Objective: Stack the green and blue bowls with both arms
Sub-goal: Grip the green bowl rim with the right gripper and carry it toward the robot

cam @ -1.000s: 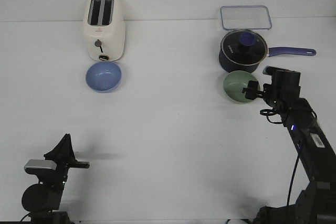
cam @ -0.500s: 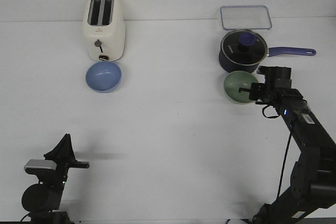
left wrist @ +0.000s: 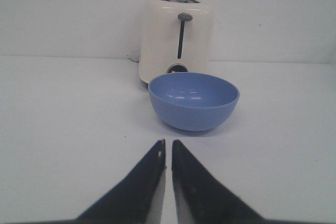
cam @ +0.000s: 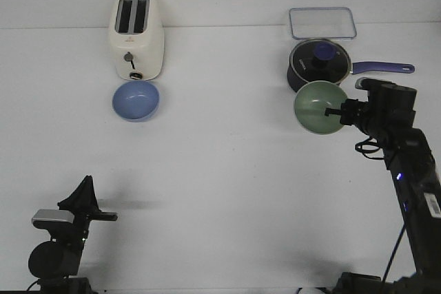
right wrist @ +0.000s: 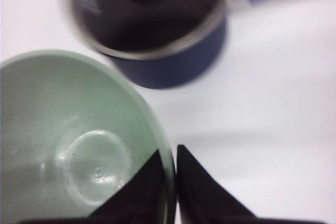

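The green bowl [cam: 320,107] was found held by its rim in the right gripper [cam: 339,111], one finger inside the bowl and one outside, as shown in the right wrist view [right wrist: 169,167]. The bowl was tilted, its opening turned toward the front camera, and it overlapped the front of the dark blue saucepan [cam: 318,67] in that view. Whether it was touching the table [cam: 227,170] could not be determined. A clear lidded container [cam: 322,23] was noted behind the saucepan.

The blue bowl [cam: 136,100] was observed upright on the table, just in front of the cream toaster [cam: 138,36]. The left gripper [left wrist: 167,150] was recorded well short of that bowl, low at the near left of the table, its fingers drawn almost together with nothing between them.
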